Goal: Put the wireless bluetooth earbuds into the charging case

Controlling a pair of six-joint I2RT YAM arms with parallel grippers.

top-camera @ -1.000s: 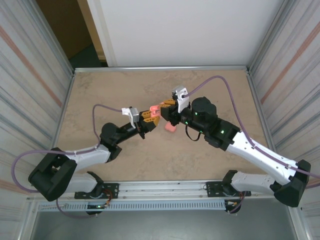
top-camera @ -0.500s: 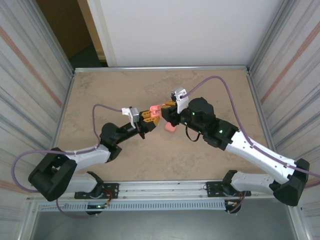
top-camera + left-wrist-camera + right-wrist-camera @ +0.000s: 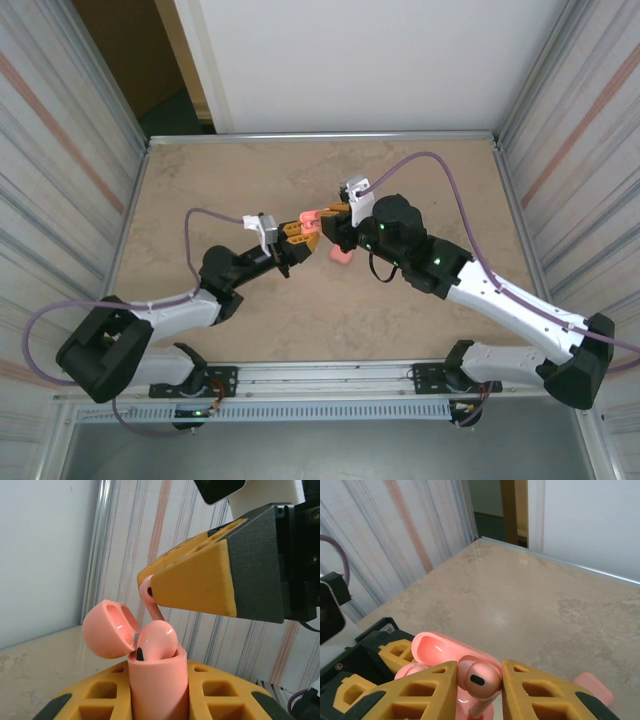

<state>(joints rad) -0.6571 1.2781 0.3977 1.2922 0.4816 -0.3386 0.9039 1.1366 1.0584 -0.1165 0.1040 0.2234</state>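
Observation:
In the left wrist view the pink charging case (image 3: 159, 685) stands upright, and my left gripper (image 3: 159, 692) is shut on its body. Its lid (image 3: 106, 629) is hinged open to the left. One earbud (image 3: 157, 640) sits in the case. My right gripper (image 3: 479, 680) is shut on a second earbud (image 3: 481, 679), stem down, directly over the open case (image 3: 445, 652). From the left wrist the stem (image 3: 154, 609) hangs from the right gripper's fingers (image 3: 200, 580) just above the case. In the top view both grippers (image 3: 298, 234) (image 3: 335, 215) meet at mid-table.
A second pink rounded piece (image 3: 341, 255) lies on the marble tabletop (image 3: 220, 180) just under the right wrist, seen at the lower right of the right wrist view (image 3: 592, 689). Ribbed walls (image 3: 70, 170) close both sides and a metal rail (image 3: 320, 136) marks the far edge.
The right arm has edged slightly to the left. Both grips are unchanged.

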